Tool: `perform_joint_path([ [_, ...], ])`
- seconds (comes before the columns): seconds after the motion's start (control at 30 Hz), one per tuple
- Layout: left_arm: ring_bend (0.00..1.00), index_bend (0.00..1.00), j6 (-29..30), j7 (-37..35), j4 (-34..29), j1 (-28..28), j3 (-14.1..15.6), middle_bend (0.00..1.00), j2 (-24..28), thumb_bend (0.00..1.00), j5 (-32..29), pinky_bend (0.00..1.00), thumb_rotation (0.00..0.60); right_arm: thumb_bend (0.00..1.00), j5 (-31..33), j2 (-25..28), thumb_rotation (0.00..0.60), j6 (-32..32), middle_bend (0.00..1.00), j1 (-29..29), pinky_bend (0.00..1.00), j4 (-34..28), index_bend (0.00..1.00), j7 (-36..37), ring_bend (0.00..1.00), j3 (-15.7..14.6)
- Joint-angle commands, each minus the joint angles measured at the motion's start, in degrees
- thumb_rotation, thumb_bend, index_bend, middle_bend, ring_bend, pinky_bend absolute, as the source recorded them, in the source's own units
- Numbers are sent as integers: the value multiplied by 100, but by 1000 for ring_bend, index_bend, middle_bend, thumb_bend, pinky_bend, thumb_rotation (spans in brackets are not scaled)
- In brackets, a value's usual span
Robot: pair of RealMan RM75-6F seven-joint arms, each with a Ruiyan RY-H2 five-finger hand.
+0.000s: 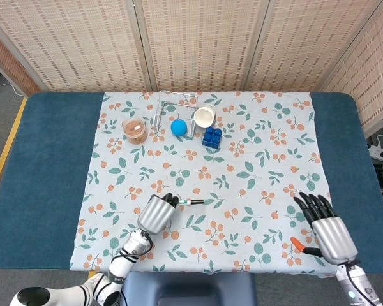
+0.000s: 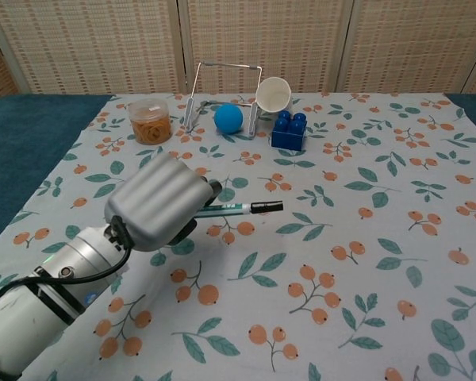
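Marker pen (image 2: 242,209): green-barrelled, black-capped, held in your left hand (image 2: 155,200), fingers curled round the rear of the barrel, capped end pointing toward the right edge of the tablecloth (image 1: 268,159). In the chest view the pen appears lifted clear of the cloth, roughly level. In the head view the same left hand (image 1: 156,213) sits near the front edge of the cloth, left of centre, with the pen (image 1: 193,202) projecting from it.

Right hand (image 1: 322,226): near the front right corner of the cloth, fingers extended and apart, holding nothing.

Step in hand, as judged: the pick-up looks complete and the carry is starting. Your next move calls for a steady wrist, since the grip sits far back on the barrel and the long free end could swing or slip.

Items along the far edge of the cloth, left to right:
- clear jar of rubber bands (image 2: 150,120)
- wire rack (image 2: 222,94)
- blue ball (image 2: 228,118), under the rack
- paper cup (image 2: 274,94), tipped on its side against the rack
- blue toy brick (image 2: 289,131), just in front of the cup

Support: table with dark blue cover (image 1: 48,159) under the leaf-and-berry cloth.
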Motion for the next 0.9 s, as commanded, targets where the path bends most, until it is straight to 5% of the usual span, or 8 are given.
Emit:
perform_joint_path([
  [0.03, 977, 910, 99, 313, -456, 65, 40, 994, 193, 502, 70, 1000, 600, 175, -394, -499, 547, -43, 0, 163, 0, -162, 0, -397, 0, 18],
  [0.17, 977, 910, 112, 631, -985, 160, 117, 996, 391, 503, 84, 1000, 600, 175, -921, -1112, 582, 38, 0, 306, 0, -70, 17, -951, 0, 100],
  [0.37, 977, 910, 124, 1089, -1763, 255, 157, 998, 679, 502, 114, 1000, 600, 175, -904, -2058, 600, -248, 0, 658, 0, 167, 277, -1403, 0, 428],
  [0.9, 977, 910, 115, 1514, -2450, 398, 166, 997, 1104, 502, 205, 1000, 600, 175, -336, -3405, 600, -741, 11, 1214, 0, 650, 420, -2472, 0, 817],
])
